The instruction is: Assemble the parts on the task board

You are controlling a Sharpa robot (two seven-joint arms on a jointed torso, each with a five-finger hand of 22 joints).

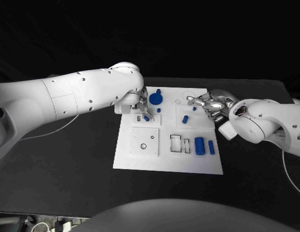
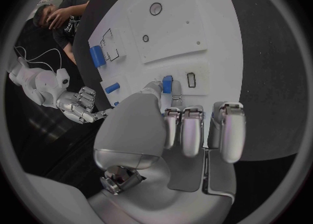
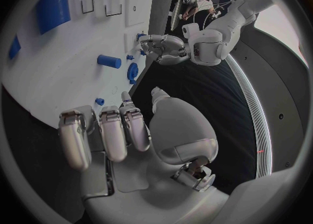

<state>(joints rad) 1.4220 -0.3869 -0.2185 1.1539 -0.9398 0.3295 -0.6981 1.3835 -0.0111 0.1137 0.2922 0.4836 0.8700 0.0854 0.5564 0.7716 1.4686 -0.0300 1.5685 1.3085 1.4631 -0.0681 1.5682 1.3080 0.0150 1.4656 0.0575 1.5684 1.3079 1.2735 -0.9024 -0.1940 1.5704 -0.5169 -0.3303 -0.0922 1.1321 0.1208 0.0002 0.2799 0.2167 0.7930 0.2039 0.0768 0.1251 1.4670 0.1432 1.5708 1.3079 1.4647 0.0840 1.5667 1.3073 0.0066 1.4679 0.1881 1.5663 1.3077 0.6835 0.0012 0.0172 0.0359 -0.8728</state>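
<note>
The white task board (image 1: 165,162) lies in the middle of the black table. My left hand (image 1: 137,107) hovers over the board's far left part and pinches a small blue part (image 1: 146,116) between thumb and a finger. In the left wrist view that blue part (image 2: 167,84) stands just beside a small rectangular slot (image 2: 191,79). My right hand (image 1: 210,103) is over the board's far right corner, fingers half curled and apart, with nothing seen in them. A blue round part (image 1: 156,99) and a blue peg (image 1: 185,119) sit between the two hands.
A thick blue cylinder (image 1: 200,146) and a thin blue bar (image 1: 211,147) lie at the board's near right, beside two outlined slots (image 1: 175,143). A raised white square plate (image 1: 144,141) with holes takes up the near left. A thin cable (image 1: 52,129) crosses the table at left.
</note>
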